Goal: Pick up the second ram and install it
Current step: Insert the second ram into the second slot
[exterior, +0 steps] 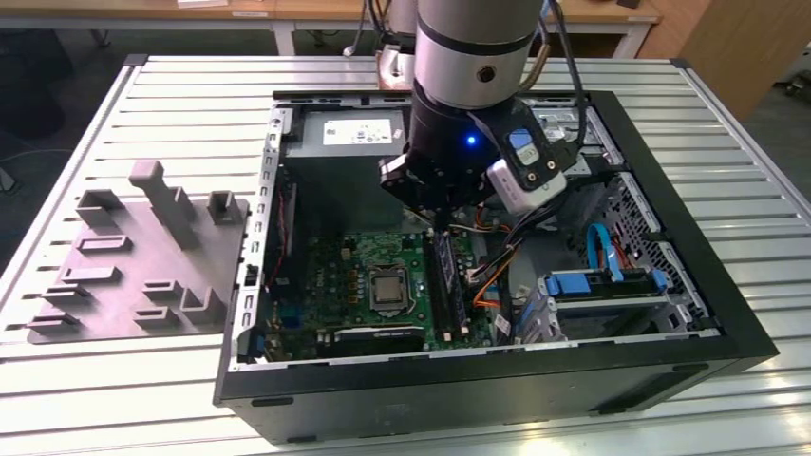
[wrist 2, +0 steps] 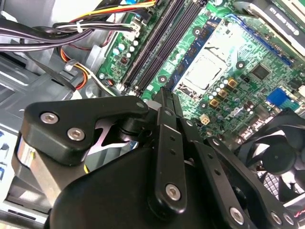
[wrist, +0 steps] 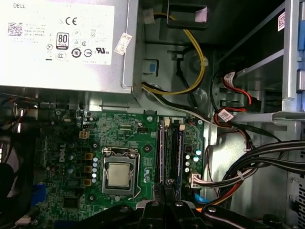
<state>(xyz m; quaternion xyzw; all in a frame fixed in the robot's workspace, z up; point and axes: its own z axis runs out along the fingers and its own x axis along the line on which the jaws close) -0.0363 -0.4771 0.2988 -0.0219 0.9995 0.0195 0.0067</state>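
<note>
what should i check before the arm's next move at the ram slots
1. Gripper at the ram slots: ok, it hangs low over one end of them, beside the cpu socket.
2. Second ram in the gripper: cannot tell.
3. Cables off the slots: ok, none crosses them in the first wrist view.
4. Slot latches open: cannot tell.
5. Case open toward the arm: ok.
</note>
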